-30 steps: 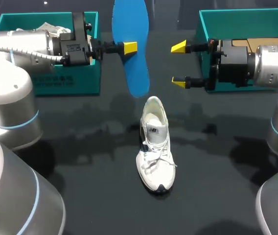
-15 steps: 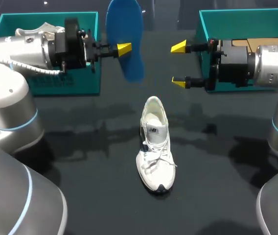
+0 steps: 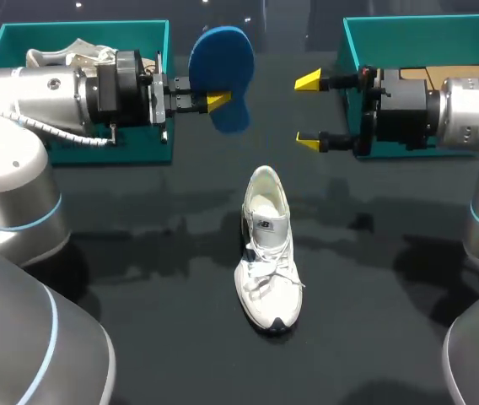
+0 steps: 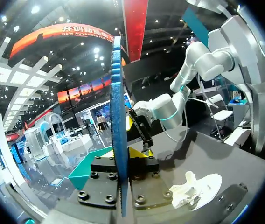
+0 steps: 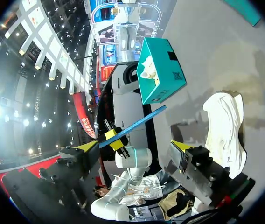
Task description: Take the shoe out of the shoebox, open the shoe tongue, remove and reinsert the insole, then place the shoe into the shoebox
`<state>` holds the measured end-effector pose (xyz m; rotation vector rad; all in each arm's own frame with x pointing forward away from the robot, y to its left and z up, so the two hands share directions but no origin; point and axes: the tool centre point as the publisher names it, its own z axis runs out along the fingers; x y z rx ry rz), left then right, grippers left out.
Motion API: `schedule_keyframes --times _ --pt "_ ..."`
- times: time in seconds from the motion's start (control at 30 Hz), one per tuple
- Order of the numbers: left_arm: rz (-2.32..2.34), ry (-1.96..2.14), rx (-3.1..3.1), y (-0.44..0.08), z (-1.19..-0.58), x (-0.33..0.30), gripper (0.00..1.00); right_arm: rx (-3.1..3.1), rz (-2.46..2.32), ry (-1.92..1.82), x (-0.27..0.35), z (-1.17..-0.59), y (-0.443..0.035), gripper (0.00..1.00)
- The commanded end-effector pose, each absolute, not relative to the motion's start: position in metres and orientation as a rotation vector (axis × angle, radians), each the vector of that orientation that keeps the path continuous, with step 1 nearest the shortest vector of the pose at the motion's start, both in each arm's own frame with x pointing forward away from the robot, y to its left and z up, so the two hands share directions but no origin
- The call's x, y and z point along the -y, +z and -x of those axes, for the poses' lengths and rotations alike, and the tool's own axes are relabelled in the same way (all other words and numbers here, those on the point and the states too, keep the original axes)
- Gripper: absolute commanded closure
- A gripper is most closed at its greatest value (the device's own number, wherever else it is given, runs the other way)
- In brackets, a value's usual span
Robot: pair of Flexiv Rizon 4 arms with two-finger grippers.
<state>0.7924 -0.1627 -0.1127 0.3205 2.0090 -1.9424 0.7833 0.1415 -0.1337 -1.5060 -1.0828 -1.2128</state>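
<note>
Clamping the removed insole aloft is the left gripper, while the right gripper is gaping empty; reinserting it and boxing the shoe are apparently remaining.

Dark surface bearing a white shoe near its middle, upright, toe toward the near edge. A teal shoebox stands at the far left corner, a second shoebox at the far right.

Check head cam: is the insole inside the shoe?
No, the blue insole sits pinched in the left gripper, apart from the white shoe.
</note>
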Motion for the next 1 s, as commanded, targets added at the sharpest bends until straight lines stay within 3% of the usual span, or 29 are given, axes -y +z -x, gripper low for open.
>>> schedule_keyframes --times 0.03,0.2,0.33,1.0 --pt "-0.451 -1.907 -1.97 -0.109 -0.791 0.156 1.0 1.083 1.51 -1.212 -0.144 -0.783 -0.134 0.0" --pt "-0.664 -1.757 -1.909 -0.111 -0.785 0.156 1.0 1.083 1.51 -1.212 -0.144 -0.783 -0.134 0.0" --pt "-0.896 -1.374 -1.948 -0.12 -0.78 0.158 1.0 1.083 1.51 -1.212 -0.144 -0.783 -0.134 0.0" --pt "-1.02 -1.191 -1.679 -0.136 -0.792 0.17 1.0 1.111 1.448 -1.212 -0.15 -0.785 -0.126 0.0"
